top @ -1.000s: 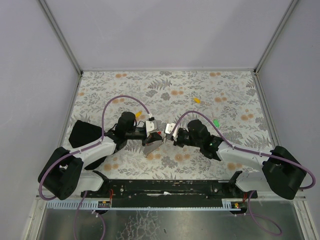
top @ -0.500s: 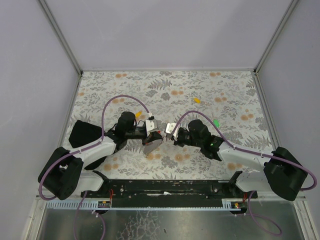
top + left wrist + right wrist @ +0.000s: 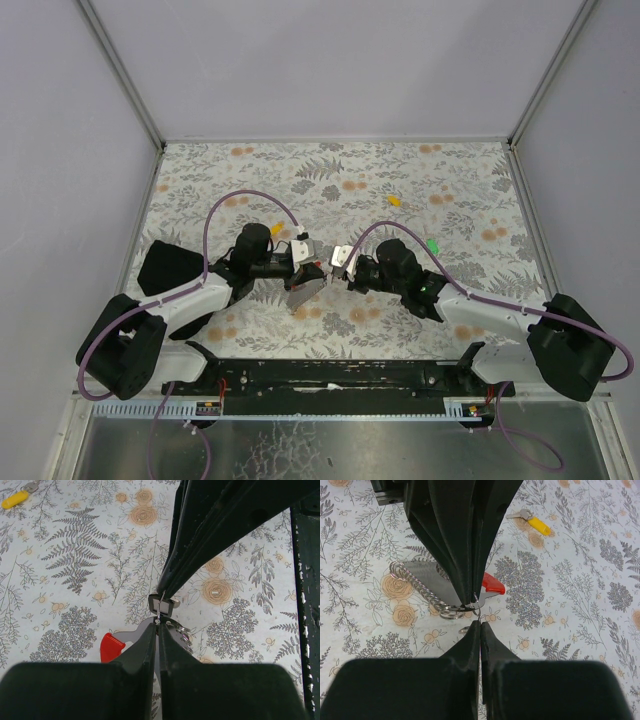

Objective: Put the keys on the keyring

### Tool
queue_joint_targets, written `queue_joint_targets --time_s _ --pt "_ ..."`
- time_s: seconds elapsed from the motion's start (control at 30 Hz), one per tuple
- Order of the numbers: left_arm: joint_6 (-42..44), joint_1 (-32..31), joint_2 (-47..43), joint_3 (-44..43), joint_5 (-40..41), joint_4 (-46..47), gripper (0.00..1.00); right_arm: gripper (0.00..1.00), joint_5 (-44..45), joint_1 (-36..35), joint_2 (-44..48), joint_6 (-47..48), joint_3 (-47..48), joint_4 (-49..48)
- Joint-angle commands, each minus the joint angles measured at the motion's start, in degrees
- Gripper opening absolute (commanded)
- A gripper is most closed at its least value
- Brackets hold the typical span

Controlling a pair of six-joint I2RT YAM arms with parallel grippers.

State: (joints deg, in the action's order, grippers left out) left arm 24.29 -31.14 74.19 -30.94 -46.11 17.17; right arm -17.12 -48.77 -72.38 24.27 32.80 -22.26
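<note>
The keyring hangs between the two grippers above the middle of the table: a grey fan-shaped piece with a red end and a string of small wire rings. It also shows in the left wrist view and the top view. My left gripper is shut on a thin wire ring of the keyring. My right gripper is shut tip to tip against it, holding a thin wire ring of the same keyring. In the top view, the left gripper and the right gripper almost touch.
A yellow-headed key lies just behind the left gripper and shows in the right wrist view. An orange key and a green key lie on the floral cloth behind the right arm. Grey walls enclose the table.
The right arm has hardly moved. Both grippers stay shut at the same spot.
</note>
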Motion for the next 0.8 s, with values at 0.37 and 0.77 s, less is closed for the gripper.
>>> queue_joint_targets --time_s 0.37,0.77 --pt "0.17 -0.25 -0.53 -0.88 -1.29 3.58 0.0 0.0 -0.86 -0.18 -0.76 -1.18 1.51 -3.93" --pt "0.3 -0.24 -0.61 -0.88 -0.91 3.49 0.0 0.0 1.03 -0.18 -0.04 -1.42 0.89 -4.29"
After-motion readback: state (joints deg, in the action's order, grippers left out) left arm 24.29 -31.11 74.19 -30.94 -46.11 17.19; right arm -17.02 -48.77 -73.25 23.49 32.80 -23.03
